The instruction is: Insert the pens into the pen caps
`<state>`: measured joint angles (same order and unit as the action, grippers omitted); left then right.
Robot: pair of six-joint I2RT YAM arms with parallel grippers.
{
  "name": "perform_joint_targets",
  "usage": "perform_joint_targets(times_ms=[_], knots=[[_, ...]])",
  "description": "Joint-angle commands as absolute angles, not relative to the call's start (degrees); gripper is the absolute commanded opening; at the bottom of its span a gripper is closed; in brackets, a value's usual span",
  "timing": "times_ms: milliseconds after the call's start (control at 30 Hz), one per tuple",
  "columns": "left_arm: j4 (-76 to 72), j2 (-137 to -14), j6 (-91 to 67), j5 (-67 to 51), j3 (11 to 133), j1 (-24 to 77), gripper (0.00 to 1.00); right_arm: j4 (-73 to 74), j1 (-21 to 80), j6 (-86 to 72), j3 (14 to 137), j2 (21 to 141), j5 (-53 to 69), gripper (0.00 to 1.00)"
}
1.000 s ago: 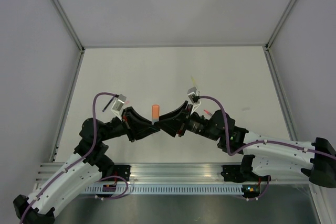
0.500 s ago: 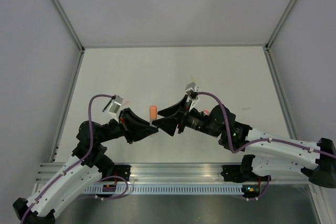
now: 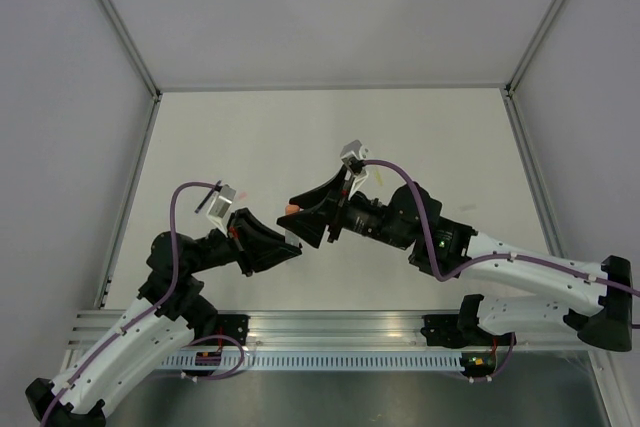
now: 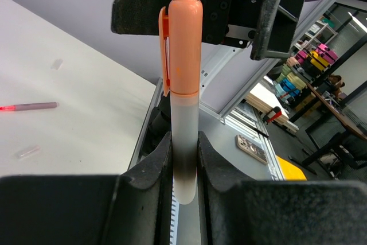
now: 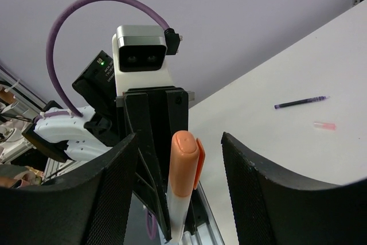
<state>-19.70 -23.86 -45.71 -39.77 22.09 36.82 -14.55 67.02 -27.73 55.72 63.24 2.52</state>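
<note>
Top view.
- Counter: white, walled on three sides.
- Left gripper: over the near half of the counter, left of its middle, closed on a pen.
- Orange cap: only its top shows, between the two arms.
- Right gripper: jaws spread, one on each side of the cap.

Left wrist view.
- Whitish-grey pen: upright, pinched between both fingers, and the orange cap sits on its upper end (clip to the left).
- Red-tipped pen and clear cap: lying apart on the counter.

Right wrist view.
- Right gripper: wide, with a gap between each finger and the capped pen.
- Dark pen: flat on the counter, with a pink cap near it, not touching.
</note>
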Motion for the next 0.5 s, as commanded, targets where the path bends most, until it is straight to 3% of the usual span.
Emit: perform_joint_targets(times_ms=[0,467], knots=[[-21.1,-23.2,-44.3,-41.7,21.8,36.7,0.02,-13.9,67.2,-26.5,59.0,64.7,1.9,0.65],[-21.8,-23.4,-44.1,-41.8,21.4,36.7,0.02,-16.1,67.3,-27.3,57.4,65.1,3.8,0.58]])
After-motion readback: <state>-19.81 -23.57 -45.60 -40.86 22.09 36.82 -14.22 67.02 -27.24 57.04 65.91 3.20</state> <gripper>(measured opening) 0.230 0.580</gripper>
